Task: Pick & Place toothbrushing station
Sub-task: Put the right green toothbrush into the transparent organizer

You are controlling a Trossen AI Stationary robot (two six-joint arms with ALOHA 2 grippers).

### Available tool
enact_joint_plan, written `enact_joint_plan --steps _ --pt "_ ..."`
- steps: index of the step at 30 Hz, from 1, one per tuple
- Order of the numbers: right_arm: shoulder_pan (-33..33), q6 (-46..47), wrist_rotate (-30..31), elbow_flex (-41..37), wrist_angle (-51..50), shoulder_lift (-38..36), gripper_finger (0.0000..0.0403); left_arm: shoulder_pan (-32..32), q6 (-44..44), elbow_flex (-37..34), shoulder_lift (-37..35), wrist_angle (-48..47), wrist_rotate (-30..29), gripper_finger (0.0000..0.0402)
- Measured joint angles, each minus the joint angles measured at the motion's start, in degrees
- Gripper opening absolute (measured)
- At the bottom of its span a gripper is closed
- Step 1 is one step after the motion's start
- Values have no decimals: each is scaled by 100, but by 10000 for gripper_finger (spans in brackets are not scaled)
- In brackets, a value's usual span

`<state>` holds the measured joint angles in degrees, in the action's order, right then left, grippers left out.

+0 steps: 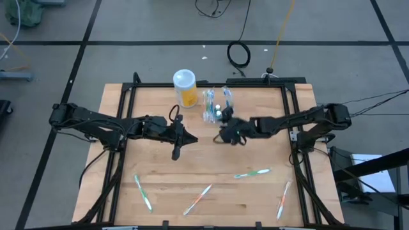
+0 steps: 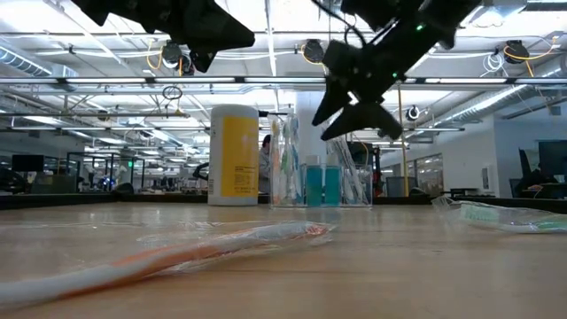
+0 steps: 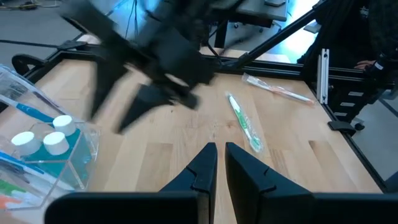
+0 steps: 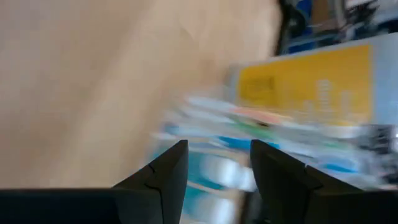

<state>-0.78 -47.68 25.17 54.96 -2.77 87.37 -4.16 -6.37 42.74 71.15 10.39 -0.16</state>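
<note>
Toothbrushing station [image 1: 216,105] is standing upright just beside the yellow cup [image 1: 185,87], long axis across the table. Four wrapped toothbrushes [image 1: 252,173] are lying well apart from it. Right gripper [image 1: 225,133] is hanging with fingers spread and nothing in them near the station; left gripper [image 1: 176,153] is clenched, holding nothing.

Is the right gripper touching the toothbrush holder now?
Apart. In the low view, the right gripper hangs open above the holder, with background showing between its fingertips and the holder's top.

Clear glossy plastic toothbrushing station [image 1: 215,106] (see-through) on a smooth wooden table [image 1: 211,166].

Right tool [image 4: 213,163] parted before blurred toothbrushing station [image 4: 261,140] — yellow cup [image 4: 305,84] beyond
</note>
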Motion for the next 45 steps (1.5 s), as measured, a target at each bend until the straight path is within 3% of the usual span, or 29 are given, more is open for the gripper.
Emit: enact_joint_plan --steps 4,8,13,18,24,34,39,45 --pt "626 1401 -209 0 -827 0 166 0 -3 0 -1 7 0 33" --pt "1203 3118 -1313 -4 -1726 -152 165 0 -34 0 -1 80 0 33" --pt "1784 5579 -2729 -9 -2004 -388 161 0 -151 -2 1 435 -7 33" --pt "2535 7601 -2993 -419 -1747 -376 157 0 -151 -2 0 687 -7 33" --pt "3171 8084 -2096 -1295 -642 -373 161 0 -267 -2 1 714 -7 33" --pt "3346 7530 -1138 -2714 1570 -249 144 0 -769 -2 1 704 -2 33" --pt "3173 6859 -1122 -2754 1791 -42 104 -9 -843 -2 1 593 2 33" --pt "2836 6546 -1363 -2761 2153 22 19 -4 -920 -2 1 566 4 33"
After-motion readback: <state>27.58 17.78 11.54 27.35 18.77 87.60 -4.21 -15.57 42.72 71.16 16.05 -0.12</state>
